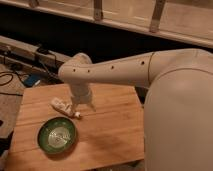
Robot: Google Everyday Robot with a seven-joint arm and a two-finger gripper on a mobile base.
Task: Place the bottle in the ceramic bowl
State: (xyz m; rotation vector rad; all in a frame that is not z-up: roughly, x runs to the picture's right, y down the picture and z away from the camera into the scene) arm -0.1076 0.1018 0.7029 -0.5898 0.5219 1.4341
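Pincer hangs, jaws apart, over slim white bottle lying near green bowl.

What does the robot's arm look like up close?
The arm is a smooth off-white tube with a row of small dark dots along its side, swelling into a big rounded shell. It ends in a rounded joint and a short pale gripper, well above the bottle on the table.

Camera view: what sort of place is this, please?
Probably a robot test area or lab: a wooden table, loose cables on the floor, and a robot arm whose gripper is well above the bottle near the ceramic bowl.
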